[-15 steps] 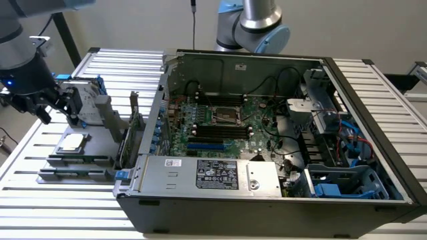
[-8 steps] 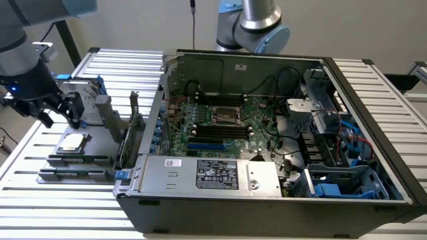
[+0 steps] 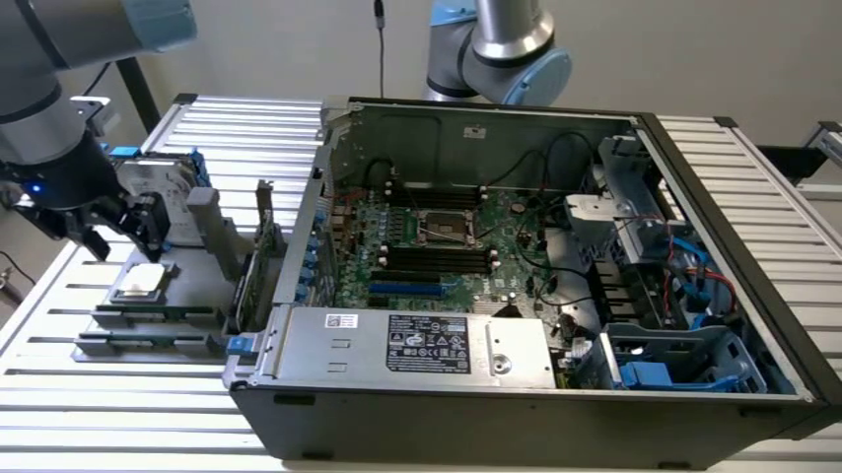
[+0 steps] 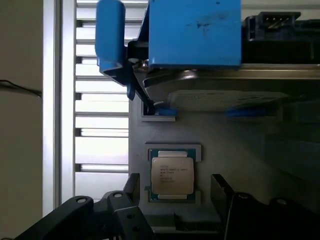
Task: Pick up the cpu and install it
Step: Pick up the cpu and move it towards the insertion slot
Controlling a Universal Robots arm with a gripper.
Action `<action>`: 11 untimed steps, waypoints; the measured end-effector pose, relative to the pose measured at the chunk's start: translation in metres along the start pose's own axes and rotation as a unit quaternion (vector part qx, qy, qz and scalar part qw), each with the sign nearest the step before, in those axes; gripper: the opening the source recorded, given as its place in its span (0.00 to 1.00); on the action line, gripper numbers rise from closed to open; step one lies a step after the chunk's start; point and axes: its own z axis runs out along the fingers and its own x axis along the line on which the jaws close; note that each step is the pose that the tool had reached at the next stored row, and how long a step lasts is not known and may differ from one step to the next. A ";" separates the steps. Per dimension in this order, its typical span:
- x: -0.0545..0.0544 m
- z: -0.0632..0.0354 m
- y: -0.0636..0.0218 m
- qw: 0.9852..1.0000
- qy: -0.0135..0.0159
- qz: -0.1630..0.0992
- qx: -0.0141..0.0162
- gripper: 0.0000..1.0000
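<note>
One empty end effector [image 3: 124, 236] hovers, spread wide, just above the cpu [image 3: 142, 281]; best to centre both fingers [image 4: 220, 190] squarely beside the cpu before closing gently.

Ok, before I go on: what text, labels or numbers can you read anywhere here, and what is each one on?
No text here can be read with certainty.
cpu: several printed lines on its metal top, too blurred to read.
power supply: black label with white print and symbols, too small to read.
power supply: small white sticker, marks unreadable.
hard drive: pale label, blurred.
</note>
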 end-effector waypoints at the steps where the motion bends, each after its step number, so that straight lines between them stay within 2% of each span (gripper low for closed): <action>1: 0.000 0.0017 -0.0003 1.000 0.000 0.000 0.000 0.68; 11: 0.000 0.0198 -0.0055 1.000 0.000 0.000 0.000 0.68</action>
